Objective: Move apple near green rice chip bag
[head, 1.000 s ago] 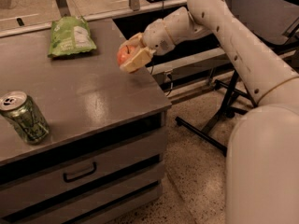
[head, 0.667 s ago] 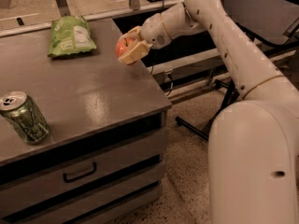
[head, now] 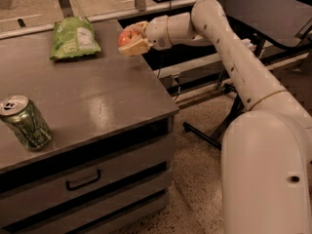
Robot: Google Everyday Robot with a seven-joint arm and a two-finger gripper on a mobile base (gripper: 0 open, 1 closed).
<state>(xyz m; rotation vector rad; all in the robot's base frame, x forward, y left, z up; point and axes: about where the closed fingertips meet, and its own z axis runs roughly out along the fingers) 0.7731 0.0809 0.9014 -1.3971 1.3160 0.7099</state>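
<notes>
Gripper hangs over the table's right edge, closed tight on the apple — green chip bag lying near, to its left; can well apart.

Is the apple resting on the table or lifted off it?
Lifted. The pincer, shut on the apple, holds it above the far corner of the table, apart from the green rice chip bag.

The jaws hold apple above table, right of green rice chip bag.
</notes>
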